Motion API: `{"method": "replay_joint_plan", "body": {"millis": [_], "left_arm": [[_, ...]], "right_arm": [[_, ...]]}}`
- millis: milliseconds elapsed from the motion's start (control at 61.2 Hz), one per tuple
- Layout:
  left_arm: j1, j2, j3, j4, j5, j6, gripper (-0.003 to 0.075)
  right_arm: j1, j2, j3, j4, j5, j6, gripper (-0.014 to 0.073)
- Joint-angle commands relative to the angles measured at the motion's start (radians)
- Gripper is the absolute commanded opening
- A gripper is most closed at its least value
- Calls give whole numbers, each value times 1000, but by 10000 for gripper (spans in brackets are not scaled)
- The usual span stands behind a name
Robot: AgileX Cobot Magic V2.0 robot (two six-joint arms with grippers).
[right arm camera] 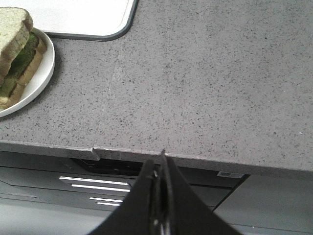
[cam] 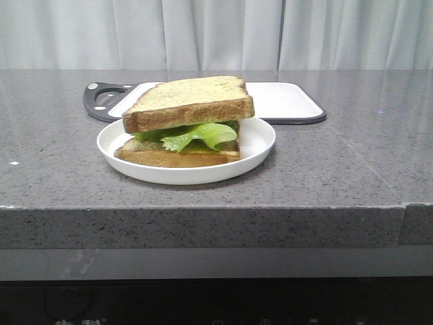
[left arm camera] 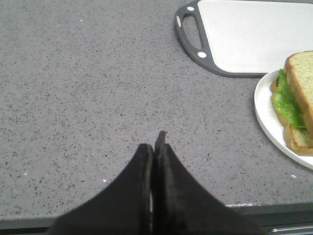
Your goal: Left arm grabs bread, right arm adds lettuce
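Note:
A white plate (cam: 260, 142) holds a stacked sandwich. A thick bread slice (cam: 186, 101) lies on top, a green lettuce leaf (cam: 203, 135) under it, and a thinner bottom slice (cam: 169, 157) beneath. The sandwich also shows in the left wrist view (left arm camera: 299, 83) and the right wrist view (right arm camera: 14, 34). Neither arm shows in the front view. My left gripper (left arm camera: 155, 142) is shut and empty over bare counter, left of the plate. My right gripper (right arm camera: 160, 159) is shut and empty at the counter's front edge, right of the plate.
A white cutting board with a dark rim and handle (cam: 284, 101) lies behind the plate; it also shows in the left wrist view (left arm camera: 244, 34). The grey speckled counter (cam: 338, 169) has a front edge (right arm camera: 205, 164) with cabinet drawers below. A curtain hangs behind.

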Motion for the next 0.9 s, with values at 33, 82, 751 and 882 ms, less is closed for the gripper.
{"method": "replay_joint_plan", "body": {"millis": [33,82,751,882], "left_arm": [[-1,2,-25,-5,-81,-10,-20],[-1,2,-25,-5,-81,-10,-20],[64,-448,525,18,-570,1,-20],[71,-533,618,6,-651,1,-20]], "right_arm": [[-4,6,-24,-7,-62,0,-118],[-4,6,-24,-7,-62,0,-118],[-4,6,-24,-7,-62,0,-118],[-4,6,-24,-7,-62,0,-118]]}}
